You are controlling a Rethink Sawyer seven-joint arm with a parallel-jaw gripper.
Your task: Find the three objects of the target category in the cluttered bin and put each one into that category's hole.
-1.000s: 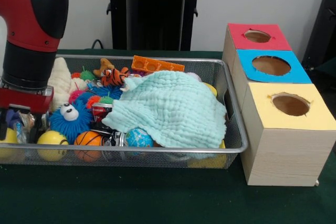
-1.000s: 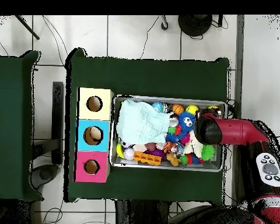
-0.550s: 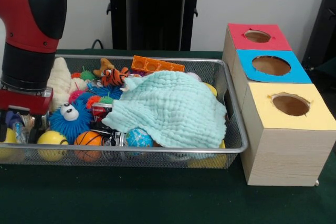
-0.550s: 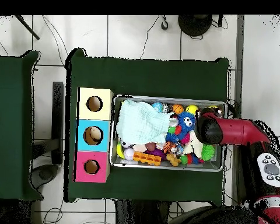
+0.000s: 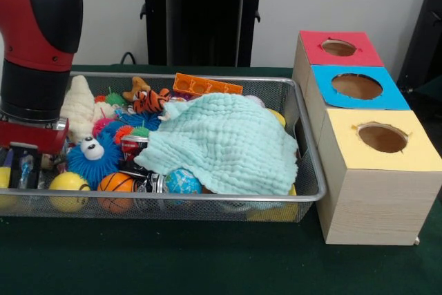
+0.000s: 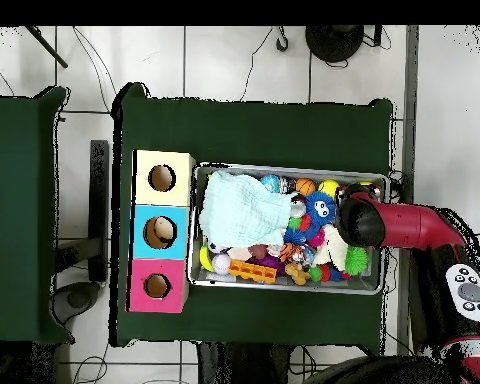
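Note:
A wire mesh bin (image 5: 207, 197) holds a heap of toys, half covered by a mint green cloth (image 5: 228, 143). Showing around the cloth are a blue spiky ball with eyes (image 5: 90, 157), a yellow ball (image 5: 67, 183), a small basketball (image 5: 115, 184), a globe ball (image 5: 183, 181), a tiger plush (image 5: 148, 100) and an orange block (image 5: 207, 86). My gripper (image 5: 24, 167) hangs low at the bin's left end, beside the yellow ball. In the overhead view the red arm (image 6: 384, 225) covers it. Three boxes carry holes: red (image 5: 338, 48), blue (image 5: 359, 86), yellow (image 5: 382, 137).
A white plush (image 5: 79, 105) lies behind the arm's wrist. The boxes stand in a row against the bin's right side; from above they read yellow (image 6: 162, 178), blue (image 6: 160, 232), red (image 6: 157, 286). A black stand (image 5: 200, 15) rises behind the bin.
The arm has shifted a little further toward the bin's end, left in the front view. The toys and the cloth lie as before.

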